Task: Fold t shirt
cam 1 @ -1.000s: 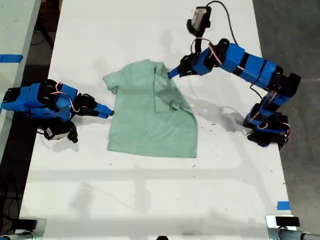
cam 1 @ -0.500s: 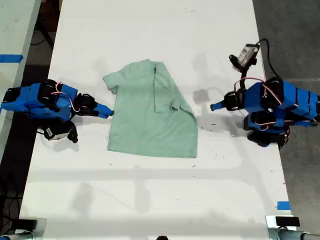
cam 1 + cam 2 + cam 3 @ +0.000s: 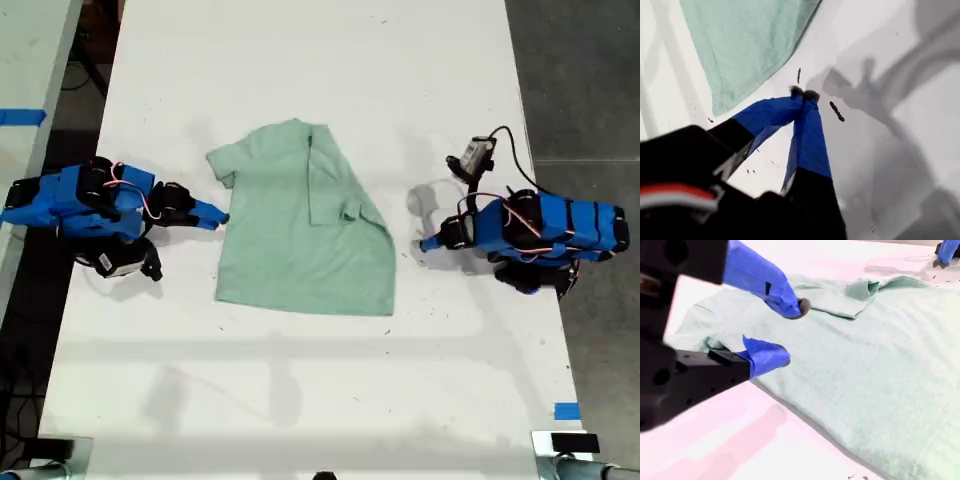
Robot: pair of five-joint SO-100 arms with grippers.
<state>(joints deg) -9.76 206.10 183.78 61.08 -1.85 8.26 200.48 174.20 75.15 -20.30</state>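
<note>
The pale mint-green t shirt lies flat mid-table, with the side toward the exterior view's right folded over its body. My second gripper sits at the shirt's edge on the exterior view's left. In its wrist view it is open, with its blue fingertips over the shirt near the edge. My first gripper rests low on the table on the exterior view's right, a short gap from the shirt. It is shut on nothing, with a shirt corner beyond it.
The white table carries both arms. Blue tape marks its edge at the exterior view's lower right; more blue tape is on the neighbouring surface at the left. Dark specks dot the table near my first gripper.
My first arm has pulled back from the shirt's collar area to the exterior view's right and folded down low. My second gripper has shifted slightly along the shirt's edge. The shirt has not moved.
</note>
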